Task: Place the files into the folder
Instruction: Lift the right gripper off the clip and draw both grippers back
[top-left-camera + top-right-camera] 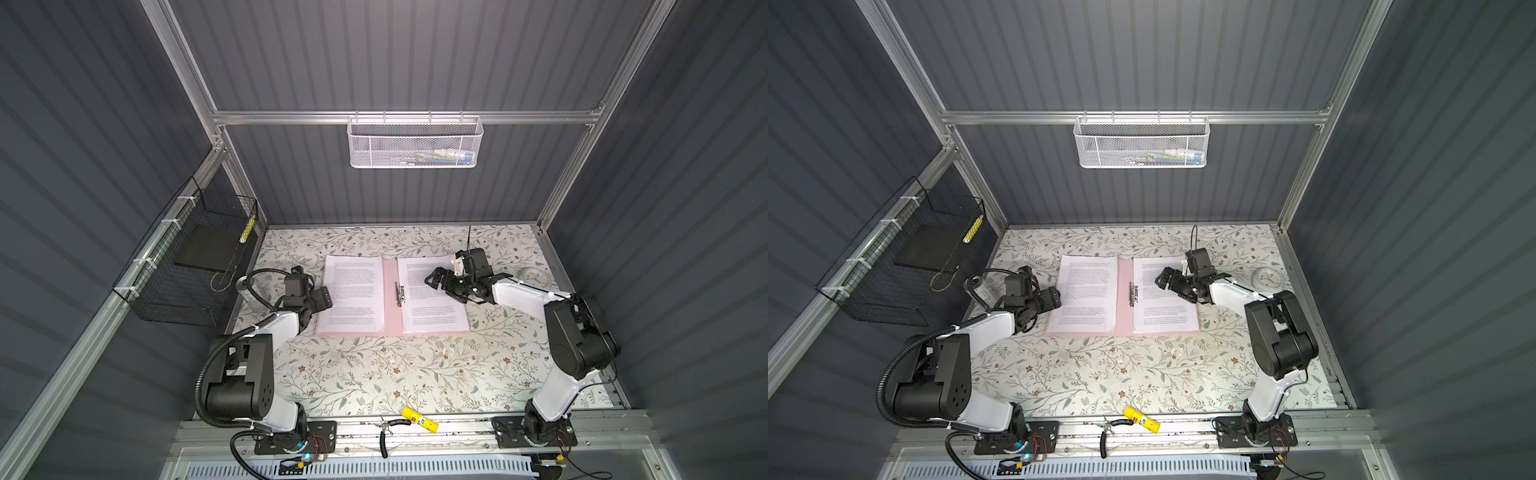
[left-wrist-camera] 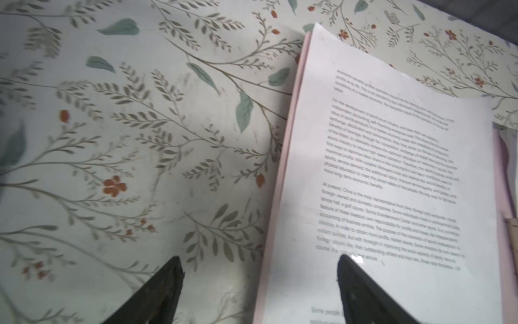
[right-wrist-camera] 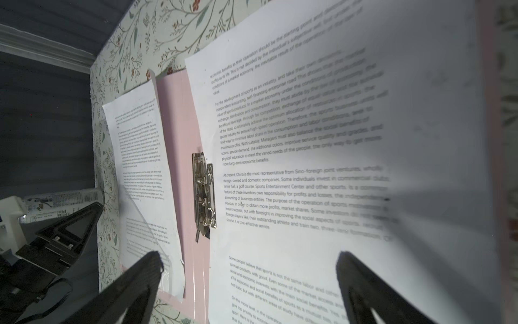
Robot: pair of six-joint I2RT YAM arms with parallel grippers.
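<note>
Folder (image 1: 390, 316) open flat on floral surface (image 1: 374, 374). Files (image 1: 353, 291): two sheets, one per flap, flanking one metal clip (image 3: 204, 193). Legible: "At present, China is the most representative". Left tool (image 2: 259, 266), right tool (image 3: 251, 256): jaws apart, empty.

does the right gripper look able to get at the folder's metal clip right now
probably yes: the right gripper hangs open over the right sheet, and the metal clip lies uncovered nearby.
</note>
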